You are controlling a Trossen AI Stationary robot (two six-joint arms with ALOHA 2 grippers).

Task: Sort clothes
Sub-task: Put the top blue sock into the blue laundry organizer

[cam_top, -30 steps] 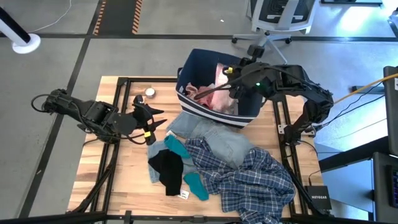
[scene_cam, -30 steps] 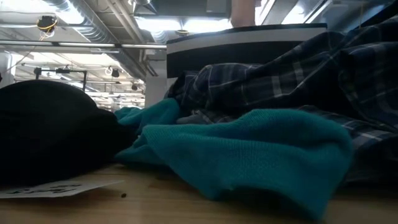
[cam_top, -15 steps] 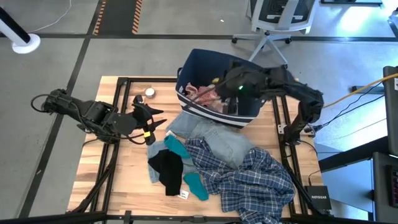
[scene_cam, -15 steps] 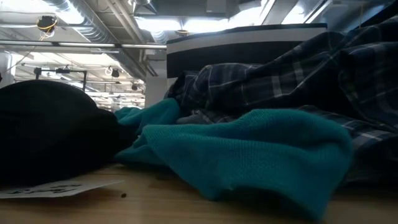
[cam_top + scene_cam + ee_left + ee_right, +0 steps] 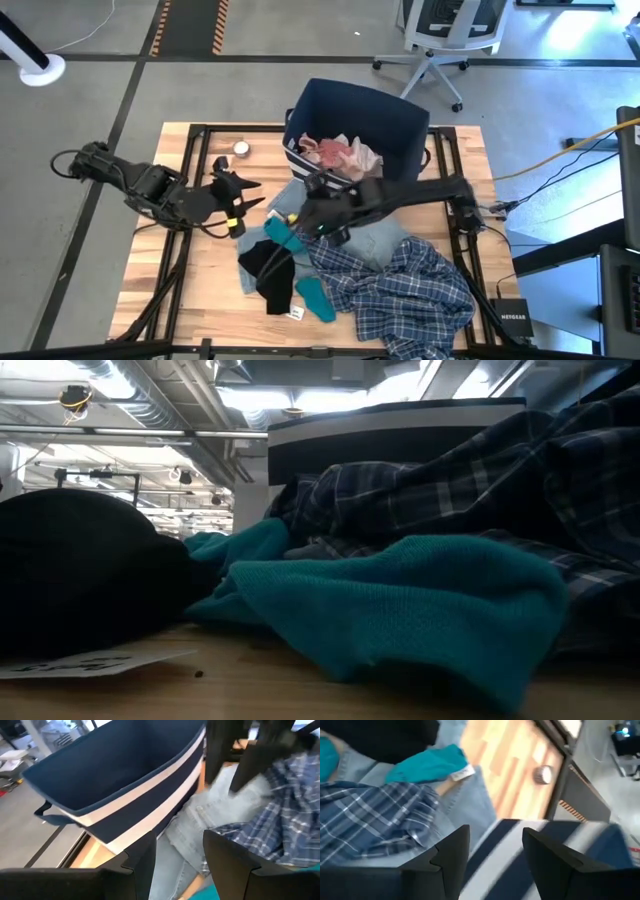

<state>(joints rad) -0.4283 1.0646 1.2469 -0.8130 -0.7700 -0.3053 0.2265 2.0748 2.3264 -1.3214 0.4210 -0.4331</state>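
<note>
We count 1 navy striped fabric bin [image 5: 395, 110] w/ pink pieces [image 5: 338, 153] inside; 1 blue-white plaid shirt [image 5: 400, 290], 1 light denim [image 5: 375, 235], 2 teal pieces [image 5: 283, 236], 1 black piece [image 5: 268, 268] on table. Right gripper [image 5: 308, 222] over denim, jaws apart, empty; left gripper [image 5: 243, 196] part open, empty.

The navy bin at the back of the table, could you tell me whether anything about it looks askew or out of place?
No: the navy bin stands upright, its striped front wall straight behind the light blue denim. Pink garments lie heaped inside.
</note>
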